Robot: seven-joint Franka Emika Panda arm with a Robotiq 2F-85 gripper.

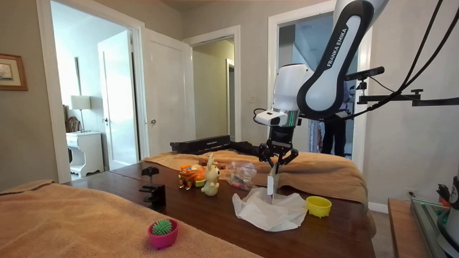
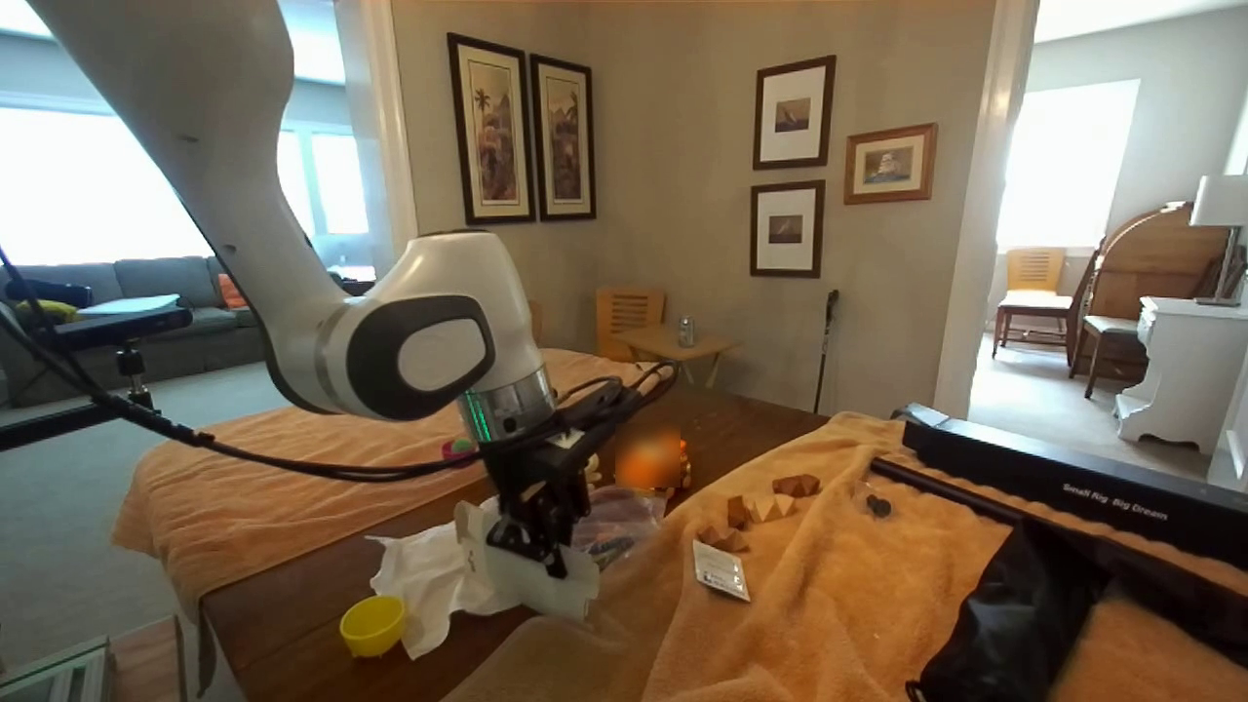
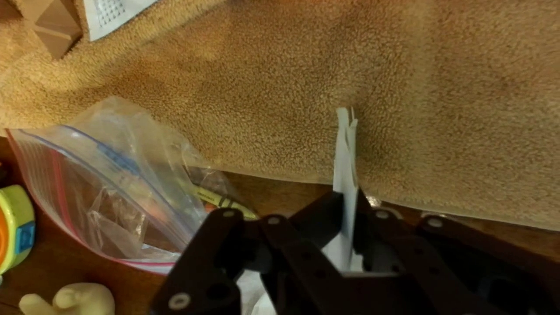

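Tool (image 3: 348, 208) pinching a folded white sheet (image 3: 345, 164) near crumpled white material (image 1: 263, 216).
A firm, even pinch and slow, upright handling should keep the sheet from bending.

— Looking at what sort of place?
— Looking at a home, judging by the framed pictures (image 2: 793, 117) on the wall (image 2: 673, 146).
— Noticing anything else?
— Seeing a grey sofa (image 2: 200, 353) and a table lamp (image 1: 80, 103).

The white, black-trimmed arm (image 1: 291, 86) has FRANKA EMIKA lettering (image 1: 337, 47), a green-lit silver collar (image 2: 515, 402) and black gripper (image 1: 276, 166).
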